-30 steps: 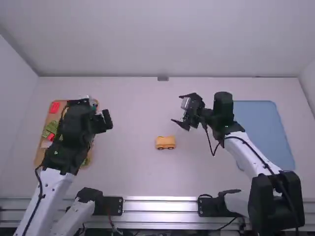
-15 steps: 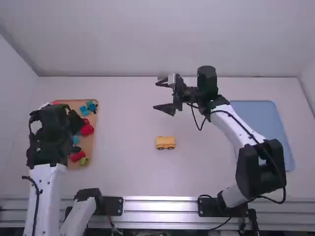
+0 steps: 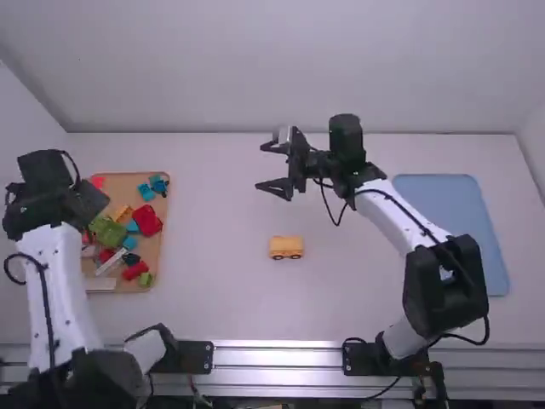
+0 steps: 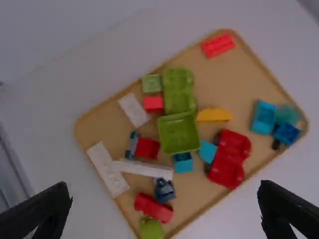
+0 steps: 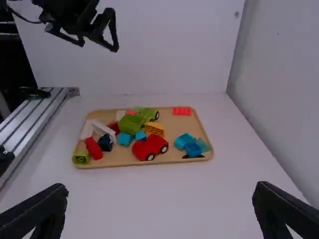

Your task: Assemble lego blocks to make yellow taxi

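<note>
At the near right corner of the tan, rounded wooden tray (image 3: 157,249), I see a small green plastic block (image 3: 146,279). The yellow plastic toy car with dark wheels (image 3: 286,247) sits on my desk, about midway between its left and right edges. A red plastic car body (image 3: 147,221) lies inside the tray's right edge. My left gripper (image 3: 53,200) hangs by the desk's left edge, jaws wide apart. Beyond the yellow car, my right gripper (image 3: 261,167) also has its jaws spread.

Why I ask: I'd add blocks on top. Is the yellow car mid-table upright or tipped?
Upright: the yellow car has its body above dark wheels along its near edge.
</note>
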You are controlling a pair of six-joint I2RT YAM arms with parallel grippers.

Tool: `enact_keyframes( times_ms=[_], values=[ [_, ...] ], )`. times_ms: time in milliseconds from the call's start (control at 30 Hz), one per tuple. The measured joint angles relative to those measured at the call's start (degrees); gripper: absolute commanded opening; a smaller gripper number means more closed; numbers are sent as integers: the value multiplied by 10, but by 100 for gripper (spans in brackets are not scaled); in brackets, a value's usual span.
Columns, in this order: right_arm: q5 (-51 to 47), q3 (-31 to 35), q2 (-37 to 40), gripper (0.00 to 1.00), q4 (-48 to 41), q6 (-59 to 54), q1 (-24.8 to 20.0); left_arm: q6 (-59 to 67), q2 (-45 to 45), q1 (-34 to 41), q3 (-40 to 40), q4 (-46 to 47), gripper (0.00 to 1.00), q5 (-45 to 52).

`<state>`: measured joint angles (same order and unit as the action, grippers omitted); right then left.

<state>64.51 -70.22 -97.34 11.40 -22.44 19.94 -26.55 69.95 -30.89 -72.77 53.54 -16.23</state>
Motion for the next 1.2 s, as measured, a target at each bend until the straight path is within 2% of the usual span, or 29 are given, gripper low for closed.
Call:
enact_keyframes(
  times_ms=[133,233,367,567,667,800,833,1067,1200],
  values=[
    [-3,0,0,99,0,0,-7,5,35,-89,0,5,99,50],
    [-4,0,0,99,5,-1,-14,33,43,-143,-2,-41,99,106],
    [-7,0,0,99,16,-2,-16,65,84,-159,-49,-29,99,153],
    [-46,0,0,99,17,0,0,109,221,-121,-203,51,96,181],
    [-75,0,0,99,17,-1,17,150,307,-68,-308,93,96,183],
    [-101,0,0,99,17,-2,31,218,371,-4,-395,122,96,182],
    [-105,0,0,99,17,0,32,244,383,13,-411,127,99,173],
    [-118,0,0,99,24,14,19,466,434,92,-437,131,99,100],
    [-120,0,0,99,30,30,8,558,451,96,-422,101,97,81]
  ],
)
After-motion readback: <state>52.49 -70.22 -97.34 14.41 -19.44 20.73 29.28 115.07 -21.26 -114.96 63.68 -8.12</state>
